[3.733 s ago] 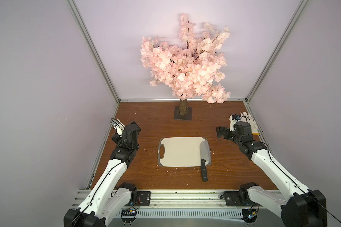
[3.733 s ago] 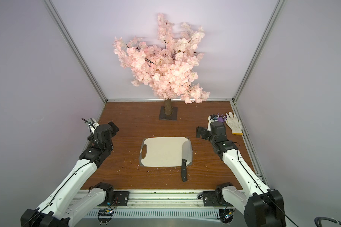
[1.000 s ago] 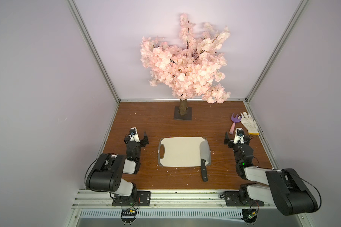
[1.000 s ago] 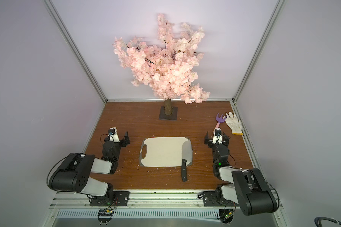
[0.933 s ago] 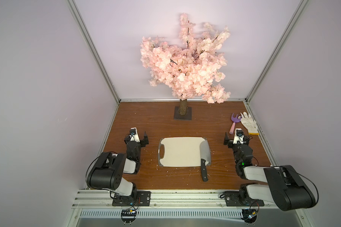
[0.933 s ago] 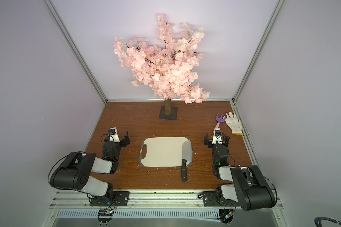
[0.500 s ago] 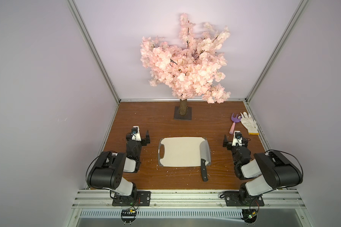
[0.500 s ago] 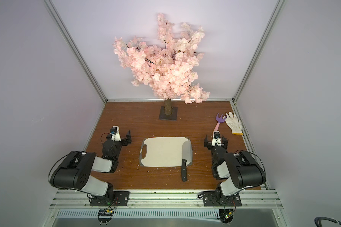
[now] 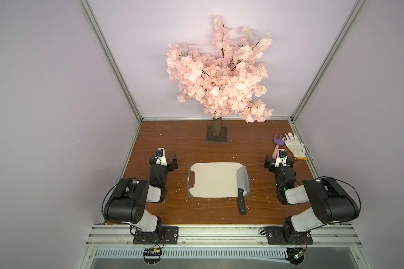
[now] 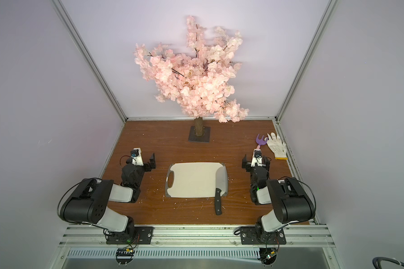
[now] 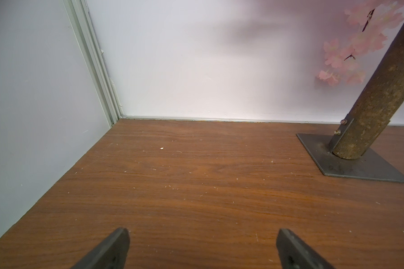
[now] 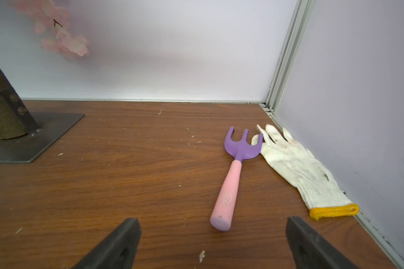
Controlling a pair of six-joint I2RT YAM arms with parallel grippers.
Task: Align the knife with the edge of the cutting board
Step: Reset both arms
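Knife (image 9: 242, 184) lies along the cutting board's (image 9: 210, 181) right edge, blade on it, handle projecting past the near edge over the bench (image 9: 173, 139). Both pairs of jaws stand apart, empty, well clear. Alignment looks complete; correct any skew by nudging the handle only.

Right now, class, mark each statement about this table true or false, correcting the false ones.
1. The knife has its blade on the cutting board, handle overhanging the near edge. True.
2. The right gripper holds the knife. False: its fingers are open, empty, apart from it.
3. The garden fork lies beside the white glove. True.
4. The board's handle cutout is at the knife's end. False: it is at the opposite end.
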